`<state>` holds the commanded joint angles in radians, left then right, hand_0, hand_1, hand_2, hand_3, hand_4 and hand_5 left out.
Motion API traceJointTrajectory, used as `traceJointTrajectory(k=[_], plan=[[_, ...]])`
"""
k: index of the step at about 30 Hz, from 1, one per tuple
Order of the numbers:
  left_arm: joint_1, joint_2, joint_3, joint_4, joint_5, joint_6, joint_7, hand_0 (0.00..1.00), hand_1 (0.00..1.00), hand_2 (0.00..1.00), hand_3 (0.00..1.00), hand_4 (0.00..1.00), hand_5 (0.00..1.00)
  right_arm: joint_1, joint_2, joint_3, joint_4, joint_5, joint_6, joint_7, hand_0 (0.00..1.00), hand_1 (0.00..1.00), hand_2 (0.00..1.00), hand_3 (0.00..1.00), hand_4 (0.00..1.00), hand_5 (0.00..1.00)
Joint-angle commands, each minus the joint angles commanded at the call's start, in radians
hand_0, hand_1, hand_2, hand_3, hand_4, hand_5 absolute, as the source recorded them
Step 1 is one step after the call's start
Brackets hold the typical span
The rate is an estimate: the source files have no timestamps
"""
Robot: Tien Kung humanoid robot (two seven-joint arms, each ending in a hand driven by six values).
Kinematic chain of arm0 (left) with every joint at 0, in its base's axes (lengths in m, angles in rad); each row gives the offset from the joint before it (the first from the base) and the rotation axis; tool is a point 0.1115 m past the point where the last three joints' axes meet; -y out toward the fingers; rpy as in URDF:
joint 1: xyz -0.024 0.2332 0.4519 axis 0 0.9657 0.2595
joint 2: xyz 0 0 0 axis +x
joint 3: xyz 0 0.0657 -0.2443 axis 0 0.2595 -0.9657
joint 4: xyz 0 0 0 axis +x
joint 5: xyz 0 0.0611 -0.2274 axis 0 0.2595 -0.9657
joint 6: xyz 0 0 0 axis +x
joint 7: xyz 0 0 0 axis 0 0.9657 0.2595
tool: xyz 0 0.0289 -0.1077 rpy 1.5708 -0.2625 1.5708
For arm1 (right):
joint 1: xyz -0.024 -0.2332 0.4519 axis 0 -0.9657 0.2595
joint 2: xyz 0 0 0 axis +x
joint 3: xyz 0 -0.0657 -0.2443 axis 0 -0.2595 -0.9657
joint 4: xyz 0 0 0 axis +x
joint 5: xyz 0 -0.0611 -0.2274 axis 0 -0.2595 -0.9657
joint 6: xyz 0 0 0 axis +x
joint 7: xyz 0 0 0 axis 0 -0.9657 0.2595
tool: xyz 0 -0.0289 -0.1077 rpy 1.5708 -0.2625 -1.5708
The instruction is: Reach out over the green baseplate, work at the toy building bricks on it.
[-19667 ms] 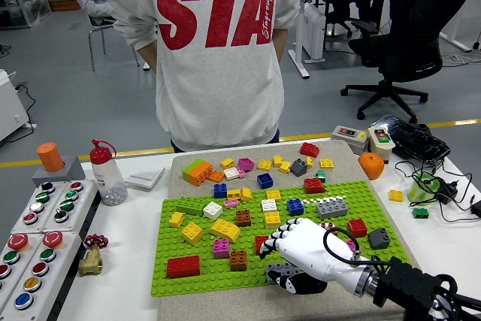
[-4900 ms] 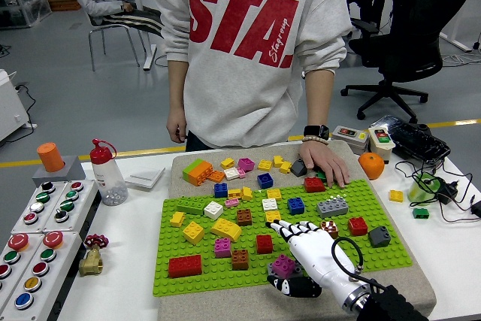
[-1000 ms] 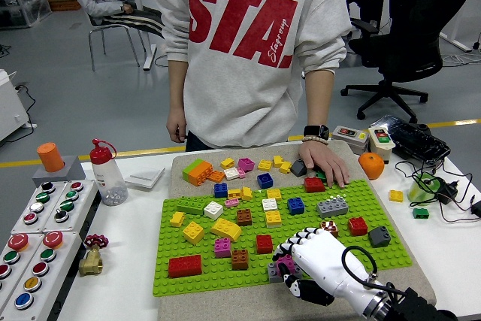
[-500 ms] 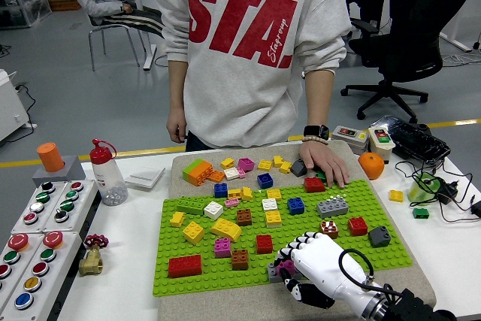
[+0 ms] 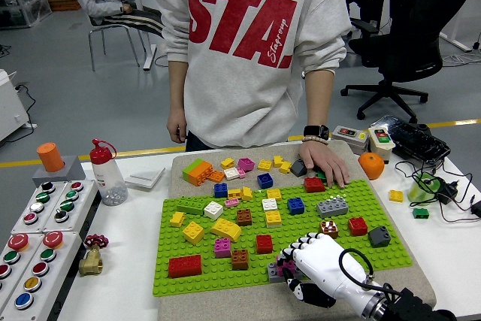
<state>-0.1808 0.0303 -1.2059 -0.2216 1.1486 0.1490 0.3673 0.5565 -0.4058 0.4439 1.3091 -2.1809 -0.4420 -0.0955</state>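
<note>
You see the green baseplate (image 5: 197, 277) lying flat, with colourful bricks (image 5: 225, 228) scattered across its studs.

Glossy plastic bricks (image 5: 264, 243) (studded baseplate (image 5: 201, 268))

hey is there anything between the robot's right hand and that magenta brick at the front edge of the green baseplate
Nothing visible. The right hand is already at the magenta brick, fingers curled around it at the green baseplate's near edge. The nearest other piece, a grey brick, sits right up against the magenta one.
</note>
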Motion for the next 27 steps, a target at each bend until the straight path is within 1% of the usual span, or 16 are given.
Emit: traceJointTrajectory(k=[13,27], plan=[[-0.001,-0.001,0.0,0.0,0.002,0.0,0.002,0.662,0.616,0.623,0.459,0.371,0.998,-0.005,0.002,-0.008,-0.005,-0.009,0.006,-0.007,0.608,0.627,0.603,0.593,0.301,0.397],[0.008,-0.004,-0.005,-0.003,0.019,-0.007,0.011,0.662,0.616,0.625,0.465,0.372,0.998,-0.008,0.016,-0.035,-0.023,-0.012,0.013,-0.013,0.607,0.627,0.603,0.593,0.31,0.387]])
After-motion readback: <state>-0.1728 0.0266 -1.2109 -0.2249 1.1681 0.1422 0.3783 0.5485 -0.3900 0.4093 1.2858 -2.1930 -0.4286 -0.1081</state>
